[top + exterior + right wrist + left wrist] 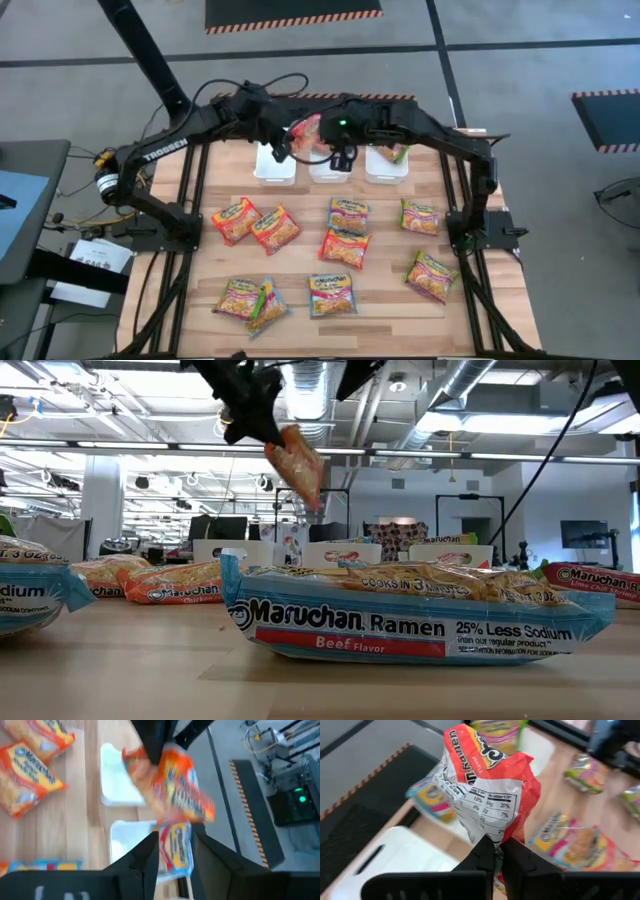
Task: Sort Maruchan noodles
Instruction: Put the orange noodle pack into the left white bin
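My left gripper is shut on an orange Maruchan packet, high above the white bins at the far edge. The packet shows large in the left wrist view and hanging in the low view. My right gripper is open above the middle bin. Between its fingers a blue-and-yellow packet shows lower down; I cannot tell whether they touch it. Several more packets lie flat on the table. My left gripper pinches the orange packet by its crumpled end between its two fingers. The fingers come from above, slanting down. The packet hangs tilted below them, lifted clear of the bins and the table.
Three white bins stand in a row at the far edge: left, middle, and right with a green packet in it. Orange packets, blue ones and green ones are spread over the wooden table.
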Controlling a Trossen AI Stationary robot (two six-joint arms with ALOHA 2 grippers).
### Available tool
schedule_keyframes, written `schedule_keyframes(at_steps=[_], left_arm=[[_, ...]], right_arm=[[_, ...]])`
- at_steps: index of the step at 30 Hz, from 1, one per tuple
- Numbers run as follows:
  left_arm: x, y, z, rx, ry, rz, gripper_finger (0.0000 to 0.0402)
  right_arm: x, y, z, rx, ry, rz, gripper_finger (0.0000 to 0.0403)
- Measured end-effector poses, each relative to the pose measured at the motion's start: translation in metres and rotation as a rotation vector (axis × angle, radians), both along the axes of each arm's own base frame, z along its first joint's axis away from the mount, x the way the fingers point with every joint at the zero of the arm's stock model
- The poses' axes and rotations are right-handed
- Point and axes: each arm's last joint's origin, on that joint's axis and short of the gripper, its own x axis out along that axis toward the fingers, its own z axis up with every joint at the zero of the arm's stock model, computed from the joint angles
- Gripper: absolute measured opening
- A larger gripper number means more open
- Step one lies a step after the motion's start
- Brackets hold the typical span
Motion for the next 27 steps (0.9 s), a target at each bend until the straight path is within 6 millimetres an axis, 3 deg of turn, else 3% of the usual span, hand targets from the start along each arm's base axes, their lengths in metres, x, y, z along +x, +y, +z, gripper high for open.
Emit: schedule_keyframes(at_steps=[7,14,19,27], left_arm=[[-0.025,0.028,-0.004,-0.006,0.059,0.061,0.0],[-0.052,0.052,-0.006,-0.1,0.006,0.036,0.0],[-0.067,0.065,-0.005,-0.119,-0.056,-0.046,0.0],[-0.092,0.091,-0.05,-0.143,-0.147,0.0,0.0]], right_arm=[[-0.03,-0.006,0.024,0.002,-0.063,-0.063,0.0143],[-0.057,-0.016,0.042,0.001,-0.119,-0.13,0.0141],[-0.067,-0.025,0.042,0.03,-0.114,-0.192,0.0141],[-0.068,-0.035,0.033,0.07,-0.07,-0.253,0.0141]])
